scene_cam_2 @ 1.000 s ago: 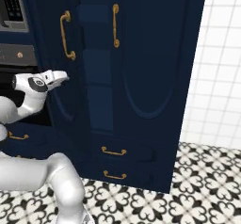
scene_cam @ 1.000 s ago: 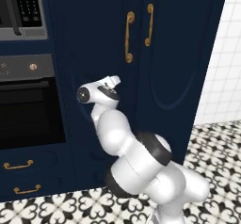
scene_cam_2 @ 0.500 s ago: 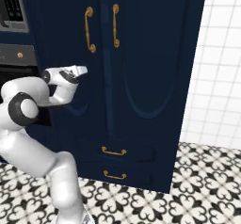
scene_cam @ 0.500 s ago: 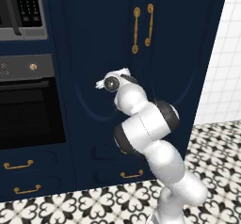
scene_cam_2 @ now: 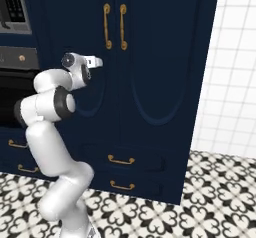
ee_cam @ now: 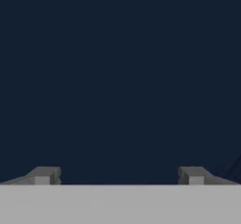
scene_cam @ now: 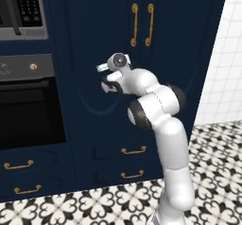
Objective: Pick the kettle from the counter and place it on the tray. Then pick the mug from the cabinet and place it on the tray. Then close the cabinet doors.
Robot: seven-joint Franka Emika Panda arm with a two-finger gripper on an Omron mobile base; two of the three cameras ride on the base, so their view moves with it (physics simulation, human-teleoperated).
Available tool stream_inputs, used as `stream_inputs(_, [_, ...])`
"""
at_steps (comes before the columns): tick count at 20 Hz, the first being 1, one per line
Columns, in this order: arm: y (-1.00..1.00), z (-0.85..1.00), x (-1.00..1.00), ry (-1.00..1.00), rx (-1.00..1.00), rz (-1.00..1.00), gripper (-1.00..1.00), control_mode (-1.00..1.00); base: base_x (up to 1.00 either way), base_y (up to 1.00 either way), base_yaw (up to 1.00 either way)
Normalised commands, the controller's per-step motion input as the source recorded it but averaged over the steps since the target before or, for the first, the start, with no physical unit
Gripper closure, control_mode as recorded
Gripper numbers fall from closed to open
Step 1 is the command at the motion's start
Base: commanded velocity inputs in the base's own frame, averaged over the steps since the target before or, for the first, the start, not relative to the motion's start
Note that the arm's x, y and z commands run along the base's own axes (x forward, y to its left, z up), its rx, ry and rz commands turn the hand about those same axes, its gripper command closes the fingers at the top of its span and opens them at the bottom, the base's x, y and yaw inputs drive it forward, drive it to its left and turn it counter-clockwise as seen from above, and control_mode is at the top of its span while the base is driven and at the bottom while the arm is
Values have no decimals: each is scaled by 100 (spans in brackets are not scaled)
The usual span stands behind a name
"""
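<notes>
2 cabinet doors [scene_cam: 108, 54], 2 vertical brass bar handles [scene_cam: 134, 24], 1 oven [scene_cam: 28, 106], 1 microwave [scene_cam: 23, 11], 4 brass drawer pulls [scene_cam: 133, 151] w/ drawers below.

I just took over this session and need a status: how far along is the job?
The cabinet doors look shut, brass handles side by side. The gripper is open and empty, facing the dark blue panel close up. Kettle, mug and tray are out of frame, so I cannot confirm those steps; if done, nothing is left.
</notes>
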Motion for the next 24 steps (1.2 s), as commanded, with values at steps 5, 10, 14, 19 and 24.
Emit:
stream_inputs(5, [-9, -20, 80, 0, 11, 11, -100, -100, 0, 0, 0])
stream_inputs(10, [-17, -31, 6, -7, 3, 10, -100, -100, 0, 0, 0])
stream_inputs(14, [-6, 0, -14, -1, 0, 0, -100, -100, 0, 0, 0])
stream_inputs(19, [-3, 17, -27, 1, 0, 0, -100, -100, 0, 0, 0])
stream_inputs(24, [0, 18, -4, 12, 0, 0, -100, -100, 0, 0, 0])
